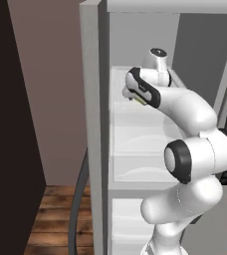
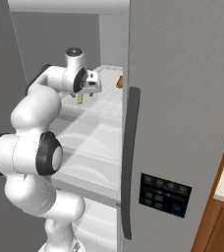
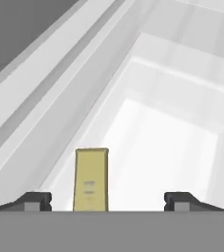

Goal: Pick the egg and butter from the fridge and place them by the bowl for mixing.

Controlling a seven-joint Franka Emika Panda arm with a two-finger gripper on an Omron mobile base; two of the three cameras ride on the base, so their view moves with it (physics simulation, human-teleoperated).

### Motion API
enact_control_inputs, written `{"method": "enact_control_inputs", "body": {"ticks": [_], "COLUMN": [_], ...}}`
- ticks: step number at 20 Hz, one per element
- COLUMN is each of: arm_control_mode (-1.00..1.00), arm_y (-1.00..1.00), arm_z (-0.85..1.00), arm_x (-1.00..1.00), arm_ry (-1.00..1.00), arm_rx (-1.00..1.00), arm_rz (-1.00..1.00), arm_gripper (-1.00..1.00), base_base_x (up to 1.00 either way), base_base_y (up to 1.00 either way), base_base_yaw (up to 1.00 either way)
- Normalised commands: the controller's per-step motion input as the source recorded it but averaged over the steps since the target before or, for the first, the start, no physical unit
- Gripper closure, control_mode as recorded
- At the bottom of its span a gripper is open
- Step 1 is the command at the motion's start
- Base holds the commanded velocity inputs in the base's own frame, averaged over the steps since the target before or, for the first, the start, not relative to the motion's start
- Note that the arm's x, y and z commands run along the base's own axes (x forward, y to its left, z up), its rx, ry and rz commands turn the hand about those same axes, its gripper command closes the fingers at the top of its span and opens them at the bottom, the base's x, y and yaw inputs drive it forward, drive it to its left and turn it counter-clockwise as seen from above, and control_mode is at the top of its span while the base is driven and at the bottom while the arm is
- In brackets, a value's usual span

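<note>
– What does the left base view show?
– The arm reaches into the open fridge (image 1: 93,124), its hand over an upper white shelf (image 1: 135,119); a sliver of the butter (image 1: 139,101) shows just below the wrist.
– And the right base view?
– The gripper (image 2: 80,98) points down at that shelf near its front edge, the butter between the fingers. An orange-brown item (image 2: 119,81) lies further back by the door edge.
– The hand view?
– Jaws wide apart — the butter lies flat between them, nearer the left fingertip (image 3: 34,200), neither pad touching it.
</note>
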Motion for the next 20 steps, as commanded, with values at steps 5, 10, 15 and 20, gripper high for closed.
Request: {"method": "enact_control_inputs", "body": {"ticks": [5, 10, 15, 20], "arm_control_mode": [-1.00, -1.00, -1.00, -1.00], "arm_y": [0.00, -0.02, -0.14, -0.41], "arm_z": [-0.61, -0.56, -0.39, -0.07], "arm_x": [-0.03, -0.15, -0.33, -0.46], "arm_ry": [0.00, 0.00, 0.00, 0.03], "arm_rx": [-0.01, 0.00, 0.00, 0.01], "arm_rz": [0.00, 0.03, 0.01, 0.00], "arm_gripper": [1.00, 1.00, 1.00, 1.00], "base_base_x": [0.00, 0.00, 0.00, 0.00], "base_base_y": [0.00, 0.00, 0.00, 0.00], "base_base_yaw": [0.00, 0.00, 0.00, 0.00]}}
